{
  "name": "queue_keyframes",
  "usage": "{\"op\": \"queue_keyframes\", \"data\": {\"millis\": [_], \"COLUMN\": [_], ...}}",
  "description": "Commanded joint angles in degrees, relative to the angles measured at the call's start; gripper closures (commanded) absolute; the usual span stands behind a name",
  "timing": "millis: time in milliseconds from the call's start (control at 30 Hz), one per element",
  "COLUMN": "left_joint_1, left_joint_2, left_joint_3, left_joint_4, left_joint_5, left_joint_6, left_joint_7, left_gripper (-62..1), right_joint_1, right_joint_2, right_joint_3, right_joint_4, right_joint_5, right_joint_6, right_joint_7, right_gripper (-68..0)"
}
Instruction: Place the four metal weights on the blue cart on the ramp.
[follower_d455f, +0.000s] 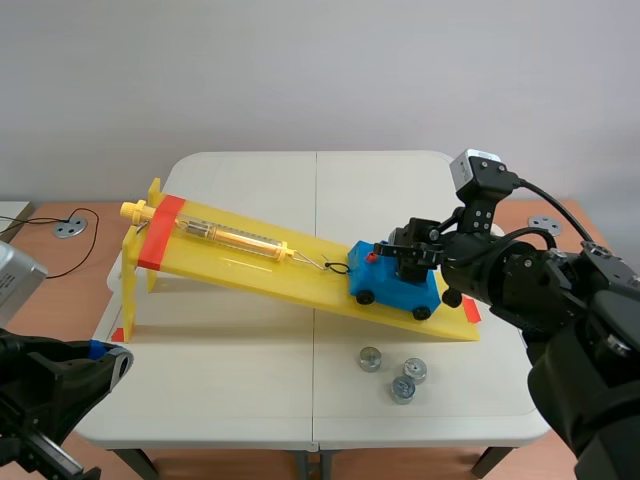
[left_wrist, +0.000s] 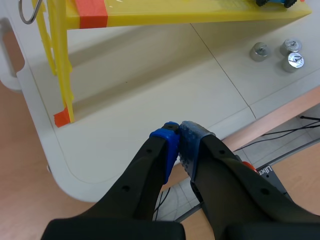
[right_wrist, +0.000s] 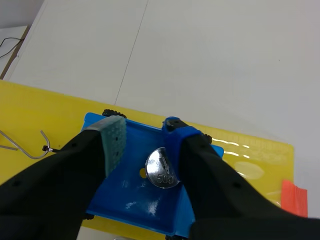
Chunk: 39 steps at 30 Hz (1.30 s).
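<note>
One metal weight (right_wrist: 162, 169) lay on the blue cart (right_wrist: 127, 197) between the right gripper's (right_wrist: 143, 129) spread fingers, touching one; three more weights (follower_d455f: 402, 390) sat on the table (follower_d455f: 250, 180) beside that gripper. The left gripper (left_wrist: 178, 129), pinched together, hung well away

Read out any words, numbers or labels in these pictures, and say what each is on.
"500", as best it reads: stamped on the metal weight lying in the blue cart.
Stamps on the three loose weights: too small to read.
White print on the dark strip below the table: blurred, unreadable.
</note>
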Motion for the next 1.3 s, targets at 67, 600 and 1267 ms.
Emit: {"op": "queue_keyframes", "data": {"millis": [67, 600, 1267], "left_joint_1": [-1.1, -1.1, -1.1], "left_joint_2": [0.5, 0.5, 0.5], "left_joint_3": [-0.5, -0.5, -0.5], "left_joint_4": [3.9, 3.9, 3.9], "left_joint_5": [-4.2, -4.2, -4.2], "left_joint_6": [-2.0, -2.0, -2.1], "left_joint_7": [-5.3, -5.3, -5.3], "left_gripper": [-3.1, -3.1, -3.1], "right_joint_1": [4.9, -16.0, -27.7], "right_joint_2": [1.1, 19.5, 24.7], "right_joint_3": [3.1, 4.2, -3.1], "right_joint_4": [10.2, 33.7, 36.7], "right_joint_5": [3.4, 9.9, -3.4], "right_joint_6": [5.3, 8.8, 7.5], "right_joint_7": [8.1, 1.2, 4.8], "right_gripper": [-25.8, -25.8, -25.8]}}
